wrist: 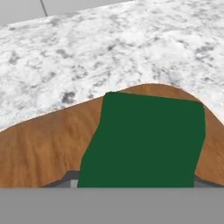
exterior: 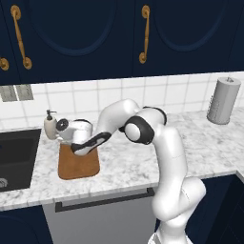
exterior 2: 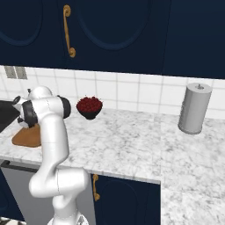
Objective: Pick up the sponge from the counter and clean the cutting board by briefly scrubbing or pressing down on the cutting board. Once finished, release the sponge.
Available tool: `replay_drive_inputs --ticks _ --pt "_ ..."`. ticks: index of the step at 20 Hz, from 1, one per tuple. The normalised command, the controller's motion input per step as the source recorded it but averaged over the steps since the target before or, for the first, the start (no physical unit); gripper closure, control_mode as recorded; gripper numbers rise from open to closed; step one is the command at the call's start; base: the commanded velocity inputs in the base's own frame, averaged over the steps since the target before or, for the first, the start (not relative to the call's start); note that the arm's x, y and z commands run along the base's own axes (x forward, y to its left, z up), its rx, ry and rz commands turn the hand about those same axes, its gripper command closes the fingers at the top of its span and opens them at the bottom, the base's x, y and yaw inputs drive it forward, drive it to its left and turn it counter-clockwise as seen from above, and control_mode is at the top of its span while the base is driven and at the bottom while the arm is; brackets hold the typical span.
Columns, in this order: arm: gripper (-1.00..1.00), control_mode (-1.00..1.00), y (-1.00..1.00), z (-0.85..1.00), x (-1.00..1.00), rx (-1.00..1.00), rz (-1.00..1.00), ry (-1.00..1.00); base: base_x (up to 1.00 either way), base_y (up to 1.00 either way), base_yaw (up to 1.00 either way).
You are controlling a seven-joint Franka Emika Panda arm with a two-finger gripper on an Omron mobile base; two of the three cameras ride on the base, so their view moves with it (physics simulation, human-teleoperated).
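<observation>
The green top of the sponge (wrist: pixel 144 140) looms large in the hand view, lying on or just above the brown wooden cutting board (wrist: pixel 39 148). My gripper (wrist: pixel 135 181) is shut on the sponge, and only slivers of its dark fingertips peek out at the sponge's lower corners. From the left base view, the hand (exterior: pixel 86 145) reaches low over the far end of the cutting board (exterior: pixel 78 167) and hides the sponge. The board lies on the white marble counter (exterior: pixel 190 143) beside the sink, and its edge (exterior 2: pixel 26 138) shows behind the arm in the right base view.
A dark sink basin (exterior: pixel 14 157) is left of the board, with a soap dispenser (exterior: pixel 49 125) behind it. A bowl of red fruit (exterior 2: pixel 89 107) stands at the wall, and a grey paper towel roll (exterior: pixel 224 101) far right. Dark cabinets hang overhead.
</observation>
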Motion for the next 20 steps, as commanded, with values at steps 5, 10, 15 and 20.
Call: replay_drive_inputs --ticks 5,10,15,20 --pt "1.00 -1.00 0.17 -0.40 -0.81 -0.01 0.00 0.00 0.00 0.00 0.00" --pt "1.00 -1.00 0.06 -0.30 -1.00 0.00 0.00 0.02 0.00 0.00 0.00" --pt "1.00 -1.00 0.08 -0.30 -1.00 0.00 0.02 0.00 0.00 0.00 0.00" --pt "1.00 -1.00 0.10 -0.32 -1.00 0.00 0.04 0.02 0.00 0.00 0.00"
